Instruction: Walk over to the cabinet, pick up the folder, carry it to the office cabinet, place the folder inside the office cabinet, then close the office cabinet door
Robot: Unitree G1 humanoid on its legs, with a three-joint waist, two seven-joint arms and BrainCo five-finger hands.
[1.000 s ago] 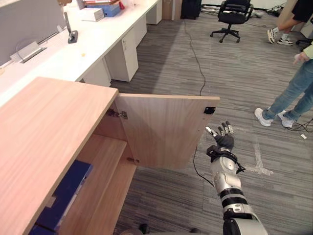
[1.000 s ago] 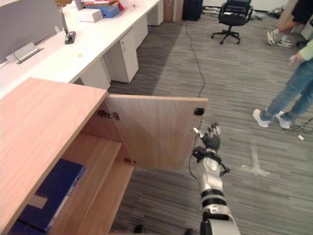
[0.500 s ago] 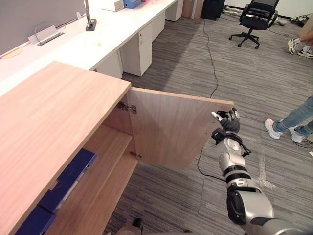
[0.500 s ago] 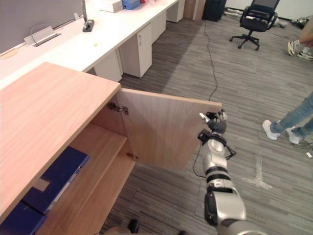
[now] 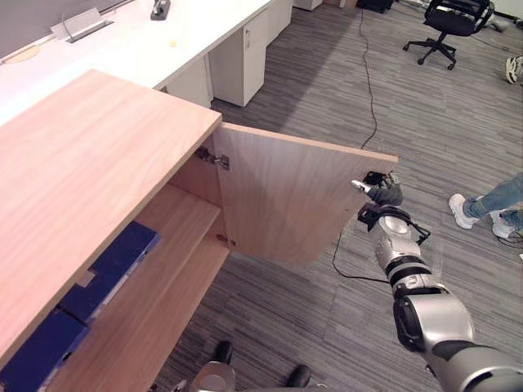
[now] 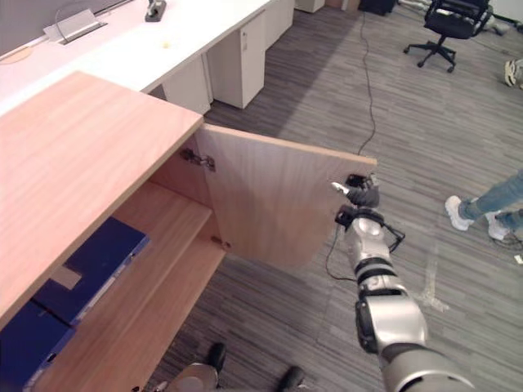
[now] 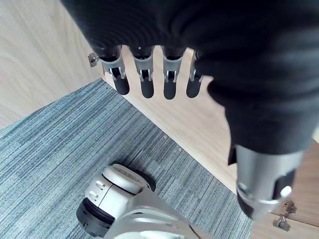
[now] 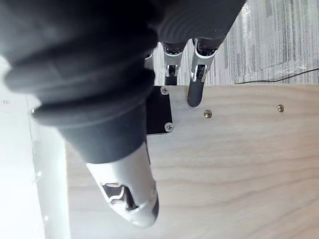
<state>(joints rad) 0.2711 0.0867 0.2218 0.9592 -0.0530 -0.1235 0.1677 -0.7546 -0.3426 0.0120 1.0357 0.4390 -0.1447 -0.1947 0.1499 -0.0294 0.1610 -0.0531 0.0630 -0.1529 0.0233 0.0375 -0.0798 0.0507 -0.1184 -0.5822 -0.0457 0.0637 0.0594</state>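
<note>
The wooden office cabinet (image 5: 90,171) stands at my left with its door (image 5: 294,200) swung wide open. On the shelf inside lies a blue folder (image 5: 118,263), flat, with another blue one (image 5: 37,355) nearer me. My right hand (image 5: 382,193) is open at the top corner of the door's free edge; its straight fingers (image 8: 194,89) rest against the door's inner face beside a small black plate (image 8: 157,115). My left hand (image 7: 147,79) hangs open and holds nothing, over the carpet beside the cabinet's lower edge.
A long white desk (image 5: 176,45) with a drawer unit (image 5: 245,57) runs behind the cabinet. An office chair (image 5: 453,18) stands far back on the carpet. A person's legs (image 5: 490,204) are at the right, close to the door's swing.
The camera has shifted and looks down more steeply. My right hand, which was apart from the door, has moved sideways to the door's free top corner.
</note>
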